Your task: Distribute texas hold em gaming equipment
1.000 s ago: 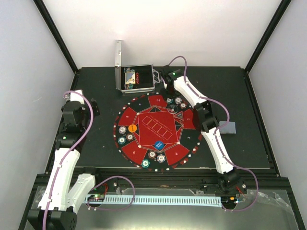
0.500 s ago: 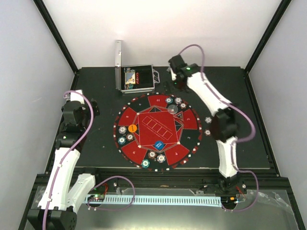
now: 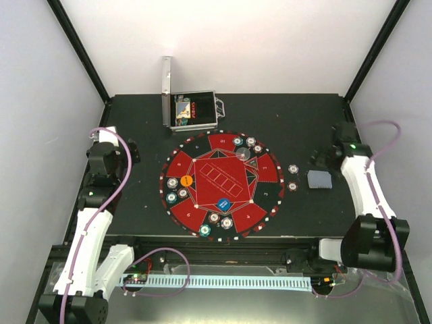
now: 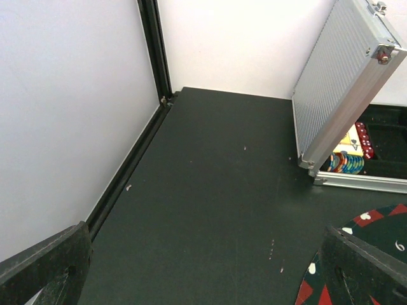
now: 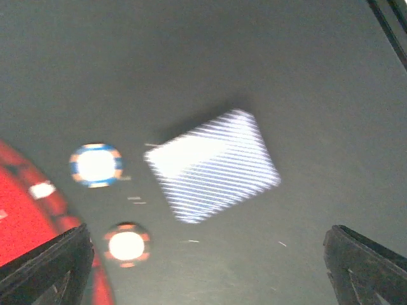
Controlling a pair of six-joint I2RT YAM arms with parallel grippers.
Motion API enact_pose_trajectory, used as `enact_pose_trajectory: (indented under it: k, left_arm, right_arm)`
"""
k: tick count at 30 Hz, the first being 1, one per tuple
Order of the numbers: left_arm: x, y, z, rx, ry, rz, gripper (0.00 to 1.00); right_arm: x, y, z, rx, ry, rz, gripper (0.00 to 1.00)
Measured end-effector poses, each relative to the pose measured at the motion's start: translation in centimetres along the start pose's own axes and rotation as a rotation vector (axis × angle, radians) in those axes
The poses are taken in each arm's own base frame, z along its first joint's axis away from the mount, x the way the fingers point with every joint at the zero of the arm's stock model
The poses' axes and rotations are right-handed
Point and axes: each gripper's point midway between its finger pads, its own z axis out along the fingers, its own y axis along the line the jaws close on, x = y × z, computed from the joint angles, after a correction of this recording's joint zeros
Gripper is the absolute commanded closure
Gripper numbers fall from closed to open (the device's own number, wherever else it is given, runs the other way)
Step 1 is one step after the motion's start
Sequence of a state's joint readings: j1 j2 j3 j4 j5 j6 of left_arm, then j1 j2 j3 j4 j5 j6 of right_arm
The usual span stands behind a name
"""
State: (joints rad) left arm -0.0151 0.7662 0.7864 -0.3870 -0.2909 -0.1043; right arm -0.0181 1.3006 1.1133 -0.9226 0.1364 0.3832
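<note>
The left gripper [image 4: 203,276] stands wide and holds nothing, over bare table [image 4: 210,210], with the case [image 4: 346,89] to its right. Chips [image 3: 214,218] ring the mat [image 3: 181,164]. Two loose chips [image 5: 95,165] lie just off the mat's right edge, and the cards [image 5: 213,166] lie beside them. The right gripper [image 5: 206,273] gapes wide and empty near the cards, clear of them.

Round mat [image 3: 206,162] ringed with poker chips [image 3: 173,183], two loose chips [image 3: 293,169] beside grey-blue cards [image 3: 319,179], open case [image 3: 196,112] behind
</note>
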Motion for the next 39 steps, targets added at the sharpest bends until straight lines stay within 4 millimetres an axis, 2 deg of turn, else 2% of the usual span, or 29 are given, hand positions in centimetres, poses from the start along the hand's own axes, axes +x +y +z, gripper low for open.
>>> enact_pose_trajectory:
  k: [2,3,4,5,8,11,19,23,39]
  left_arm:
    - [0.0,0.0,0.0,0.000,0.001,0.001,0.01]
    - [0.0,-0.1,0.0,0.001,0.002,0.002,0.01]
    - [0.1,-0.1,0.0,0.002,0.002,0.003,0.01]
    - [0.1,-0.1,0.0,0.002,0.002,0.004,0.01]
    - [0.1,-0.3,0.0,0.005,0.003,0.007,0.01]
    - [0.1,-0.5,0.0,0.009,0.002,0.009,0.01]
    - [0.1,-0.7,-0.1,0.014,0.000,0.012,0.01]
    - [0.1,-0.7,-0.1,0.013,-0.001,0.012,0.01]
    - [0.2,-0.7,-0.1,0.012,0.001,0.013,0.01]
  right_arm:
    - [2.0,-4.3,2.2,0.040,0.072,0.170,0.00]
    - [3.3,-5.2,2.9,0.038,0.103,0.235,0.00]
    - [4.1,-7.6,3.4,0.065,0.120,0.337,0.00]
    - [5.3,-8.3,3.7,0.062,0.140,0.400,0.00]
    - [6.9,-7.4,4.3,-0.005,0.164,0.482,0.00]
    - [7.3,-6.1,5.2,-0.080,0.176,0.550,0.00]
    - [6.7,-4.6,7.2,-0.170,0.171,0.682,0.00]
    - [6.2,-4.3,8.2,-0.186,0.172,0.713,0.00]
    - [6.1,-4.4,11.2,-0.155,0.221,0.757,0.00]
